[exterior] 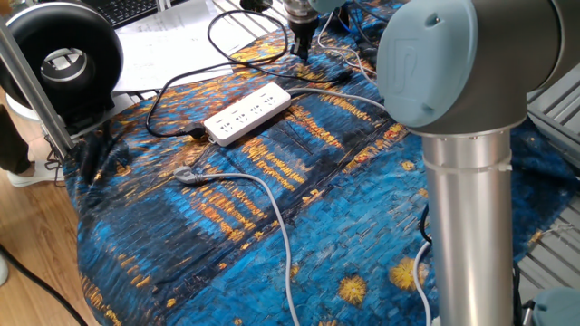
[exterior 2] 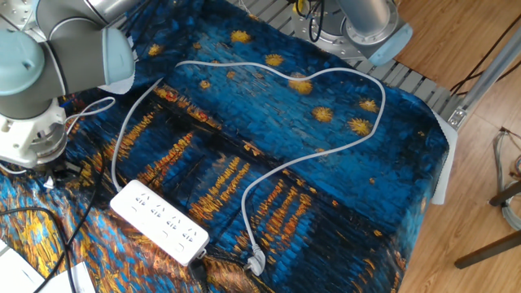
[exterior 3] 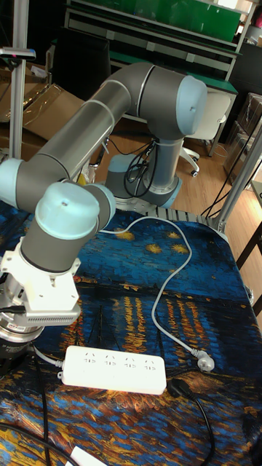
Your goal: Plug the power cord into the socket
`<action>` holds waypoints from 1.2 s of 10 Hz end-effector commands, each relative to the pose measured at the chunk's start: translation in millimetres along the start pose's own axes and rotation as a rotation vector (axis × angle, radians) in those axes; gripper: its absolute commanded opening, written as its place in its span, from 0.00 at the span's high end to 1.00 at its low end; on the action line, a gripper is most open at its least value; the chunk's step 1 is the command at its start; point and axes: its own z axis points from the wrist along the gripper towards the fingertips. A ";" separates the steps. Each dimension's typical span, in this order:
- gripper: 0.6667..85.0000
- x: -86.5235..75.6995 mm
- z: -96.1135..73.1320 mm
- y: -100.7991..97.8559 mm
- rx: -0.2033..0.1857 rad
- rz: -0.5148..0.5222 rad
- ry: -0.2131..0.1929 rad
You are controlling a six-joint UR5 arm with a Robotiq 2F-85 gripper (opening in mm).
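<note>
The socket is a long white power strip lying flat on the blue patterned cloth, with a black lead lying loose at one end. My gripper points straight down at the cloth's far edge, a little beyond the strip. Its dark fingers stand close together at cloth level. The thin white power cord lies in loose strands beside it. Its plug does not show. In the other two views my wrist covers the fingertips.
A thicker grey cable loops across the cloth and ends in a loose grey plug. Black cables, papers and a round black device sit beyond the strip. My arm's column stands at the right.
</note>
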 end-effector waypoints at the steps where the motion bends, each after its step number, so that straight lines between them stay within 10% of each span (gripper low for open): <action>1: 0.99 3.3 -30.8 16.7 -0.055 -0.039 0.030; 5: 0.99 4.4 -84.4 30.5 -0.033 -0.332 0.064; 7: 0.99 19.6 -99.9 83.6 -0.195 -0.432 0.077; 9: 0.99 0.5 -100.1 64.9 -0.063 -0.585 0.022; 10: 0.99 6.0 -102.5 66.5 -0.020 -0.608 0.059; 12: 0.99 25.8 -109.6 116.1 -0.151 -0.682 0.128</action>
